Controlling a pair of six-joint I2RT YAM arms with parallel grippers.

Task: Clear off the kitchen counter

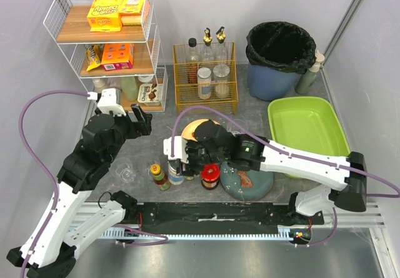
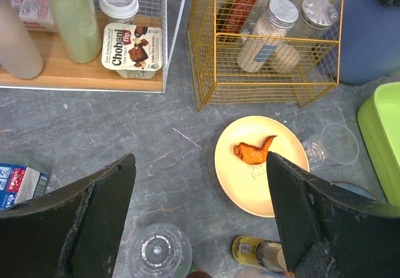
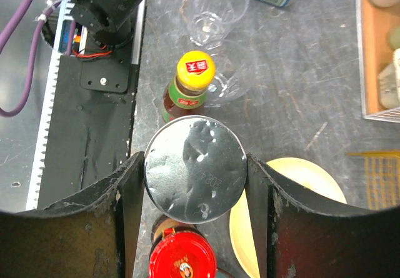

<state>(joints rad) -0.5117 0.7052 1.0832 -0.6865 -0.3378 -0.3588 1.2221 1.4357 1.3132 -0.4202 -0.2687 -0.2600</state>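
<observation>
The kitchen counter (image 1: 253, 106) fills the middle of the top view, dark and mottled, between the white wire rack (image 1: 106, 47) at upper left and the lime-green tray (image 1: 306, 128) at right. Its near edge meets the black rail (image 3: 94, 134) that runs down the left of the right wrist view.

Low in the centre, the right gripper (image 3: 194, 165) is clamped on a silver-topped can (image 3: 194, 177), one finger flush against each side of it. The spot is crowded: a yellow-capped bottle (image 3: 195, 72) stands just left of the can, a red-lidded jar (image 3: 182, 259) just to the right, and the yellow plate (image 3: 294, 184) just behind.

The left gripper (image 2: 200, 165) hangs with its fingers wide apart and nothing between them. Beneath it lies the widest bare stretch of counter, between the rack's lowest shelf and the plate. A yellow wire basket (image 2: 206, 59) closes that stretch at the top, and a clear cup (image 2: 331, 145) lies between the plate and the tray.
</observation>
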